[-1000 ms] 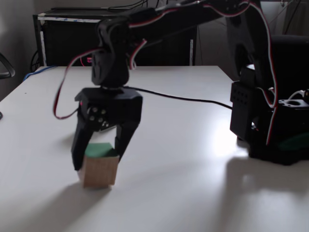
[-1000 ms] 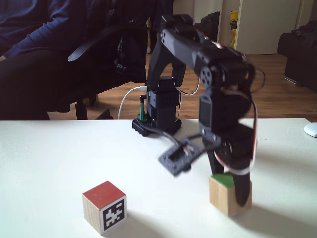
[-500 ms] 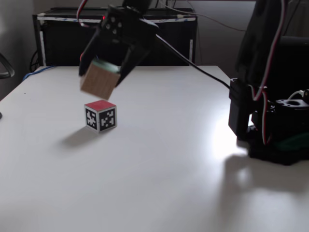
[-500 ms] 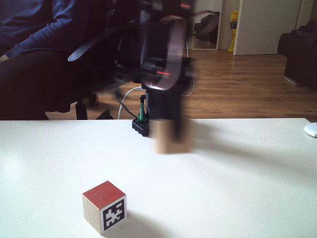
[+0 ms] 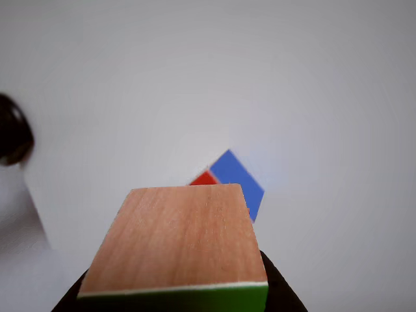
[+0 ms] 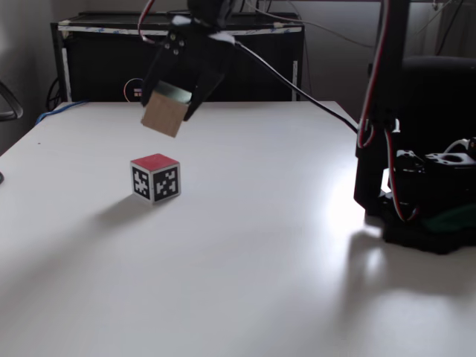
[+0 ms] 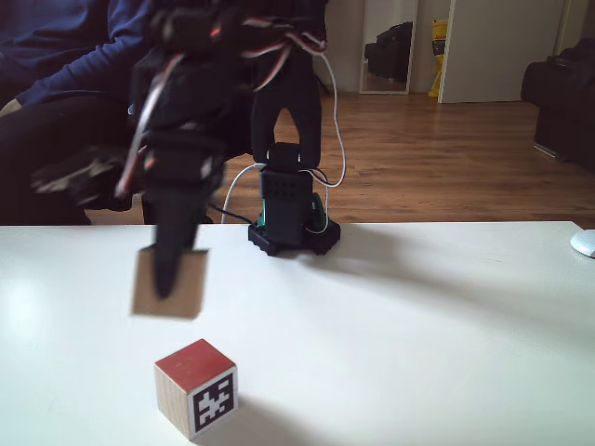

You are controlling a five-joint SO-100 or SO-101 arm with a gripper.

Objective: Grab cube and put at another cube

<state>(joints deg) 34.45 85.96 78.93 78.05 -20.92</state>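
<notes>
above the white table (image 6: 245, 245), clear of its surface, the gripper (image 6: 178, 95) has its jaws closed on the cube (image 6: 163, 115), wood grain facing out and tilted. another cube (image 6: 155, 178) sits on the table below and slightly nearer the camera, red face up, black-and-white marker on its side. other view: the cube (image 5: 179, 244) overlaps another cube (image 5: 231, 180), blue and red showing.
</notes>
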